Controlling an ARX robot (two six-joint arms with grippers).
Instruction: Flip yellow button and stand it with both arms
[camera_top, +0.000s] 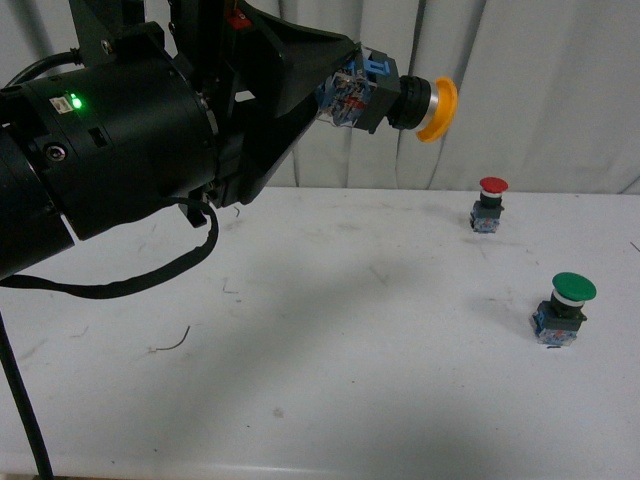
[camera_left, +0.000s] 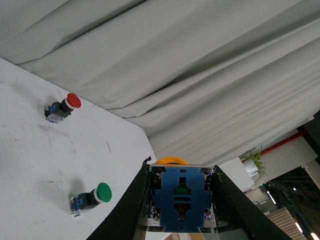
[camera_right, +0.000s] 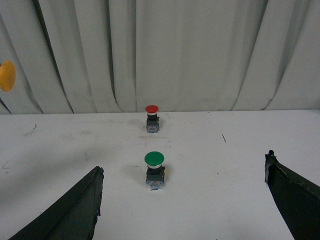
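My left gripper (camera_top: 350, 95) is raised high above the table and shut on the yellow button (camera_top: 400, 102), which lies sideways in the air with its yellow cap pointing right. In the left wrist view the button's blue contact block (camera_left: 181, 200) fills the space between the two black fingers (camera_left: 127, 205), and the yellow cap (camera_left: 170, 160) peeks out beyond it. The same cap shows at the edge of the right wrist view as a yellow cap (camera_right: 6, 76). My right gripper (camera_right: 182, 200) is open low over the table with nothing between its fingers; the right arm is out of the front view.
A red-capped button (camera_top: 490, 205) stands upright near the table's back edge, and a green-capped button (camera_top: 565, 308) stands upright nearer the front right. Both show ahead of the right gripper as the red button (camera_right: 151, 118) and the green button (camera_right: 154, 170). Grey curtain (camera_top: 540, 80) hangs behind the white table (camera_top: 330, 360).
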